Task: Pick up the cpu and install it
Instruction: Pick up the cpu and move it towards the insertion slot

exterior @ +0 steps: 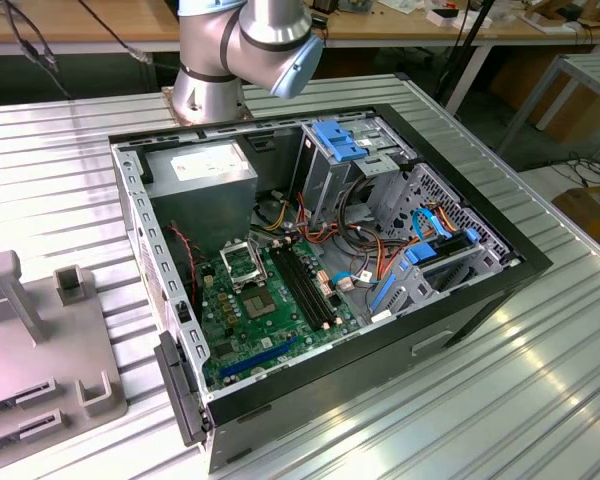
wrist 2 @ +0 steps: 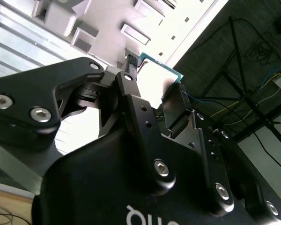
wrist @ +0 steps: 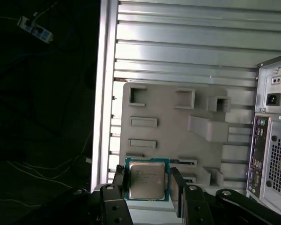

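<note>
The gripper point(wrist: 147, 188) holds the cpu point(wrist: 146, 179) clamped by two opposite edges, over the grey fixture tray point(wrist: 178, 124).

In the first wrist view the chip's silver-grey top faces the camera between the black fingers point(wrist: 177, 190), with the slatted table point(wrist: 187, 47) and the computer case point(wrist: 271, 140) beyond. The second wrist view, from behind the jaws, catches the cpu's green rim. The exterior view gives the case lying open at mid-frame, the socket point(exterior: 253, 300) beside the memory slots point(exterior: 305, 288) on the green motherboard point(exterior: 280, 335), the arm's base point(exterior: 235, 50) at the top edge, and the tray at lower left.
</note>
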`<state>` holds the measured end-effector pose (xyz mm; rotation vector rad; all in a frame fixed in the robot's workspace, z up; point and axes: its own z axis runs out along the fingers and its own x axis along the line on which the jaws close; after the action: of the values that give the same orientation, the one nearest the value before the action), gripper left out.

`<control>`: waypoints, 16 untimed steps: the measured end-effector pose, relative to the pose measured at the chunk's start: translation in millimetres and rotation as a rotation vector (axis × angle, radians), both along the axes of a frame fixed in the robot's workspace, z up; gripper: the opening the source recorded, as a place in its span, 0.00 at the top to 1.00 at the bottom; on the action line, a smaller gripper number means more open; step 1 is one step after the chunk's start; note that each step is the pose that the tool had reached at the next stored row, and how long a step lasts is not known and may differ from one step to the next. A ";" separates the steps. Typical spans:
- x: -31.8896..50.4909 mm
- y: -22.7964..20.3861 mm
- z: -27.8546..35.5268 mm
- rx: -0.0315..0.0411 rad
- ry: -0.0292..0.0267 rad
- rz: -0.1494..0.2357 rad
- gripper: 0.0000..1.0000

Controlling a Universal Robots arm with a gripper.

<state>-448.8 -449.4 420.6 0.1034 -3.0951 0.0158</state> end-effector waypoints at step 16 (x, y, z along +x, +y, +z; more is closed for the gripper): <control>16.7 0.0 0.0 0.0000 0.0001 0.000 0.53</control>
<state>-432.1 -449.4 420.6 0.1033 -3.0950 0.0158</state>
